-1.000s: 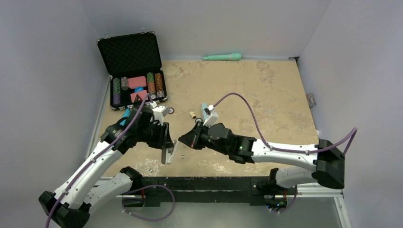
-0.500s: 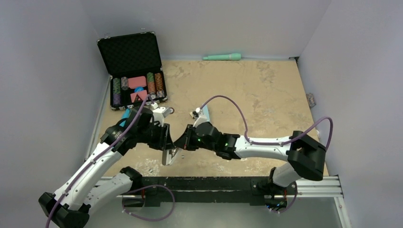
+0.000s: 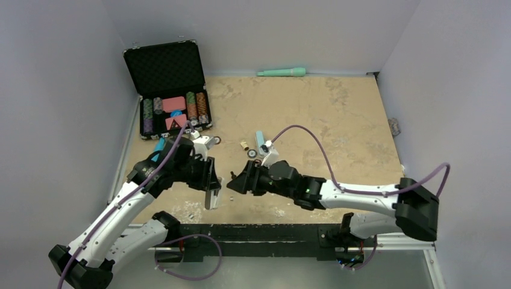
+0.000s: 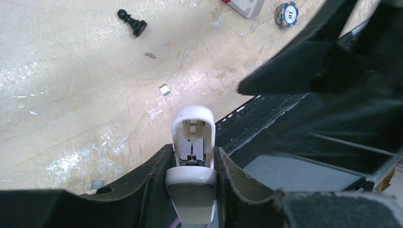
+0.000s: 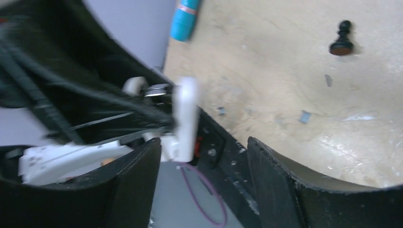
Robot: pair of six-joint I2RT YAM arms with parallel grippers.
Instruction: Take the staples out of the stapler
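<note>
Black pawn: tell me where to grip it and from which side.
Take the black pawn across its narrow stem, between round head and wide base, with fingers coming down from above. It sits alone on bare table, so both sides are free; head and base should keep it from sliding out. Whether it stands or lies is unclear.

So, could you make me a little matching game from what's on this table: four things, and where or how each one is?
1 stapler
2 chess pawn
3 poker chip case
4 green cylinder

A open, far left corner
B against the far wall
C held between the left fingers
D black, loose on the table

Pairs: 1-C, 2-D, 3-A, 4-B
</note>
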